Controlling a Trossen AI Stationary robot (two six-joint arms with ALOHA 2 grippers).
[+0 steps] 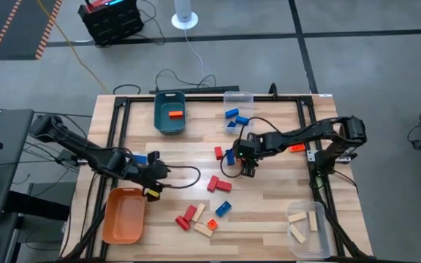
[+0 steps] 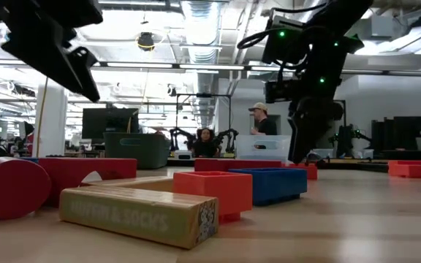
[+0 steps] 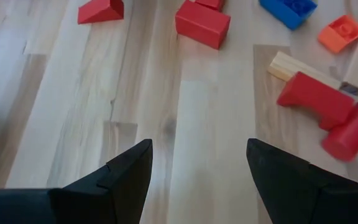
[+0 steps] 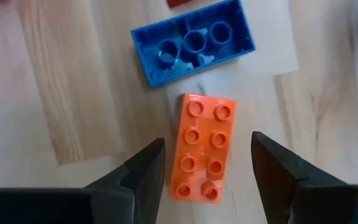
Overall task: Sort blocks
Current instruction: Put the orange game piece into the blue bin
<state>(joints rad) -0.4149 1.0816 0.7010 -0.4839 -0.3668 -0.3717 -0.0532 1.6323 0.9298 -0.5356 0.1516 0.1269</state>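
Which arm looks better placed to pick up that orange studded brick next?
The right. Its gripper hangs open directly over the orange brick, one finger on each side. The left gripper, also open, faces bare wood, with red blocks farther off.

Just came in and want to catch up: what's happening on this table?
Two arms are sorting toy blocks into bins. The right pincer is open over an orange block lying beside an upturned blue block, not gripping it. The left pincer hangs open and empty over bare wood near the orange bin.
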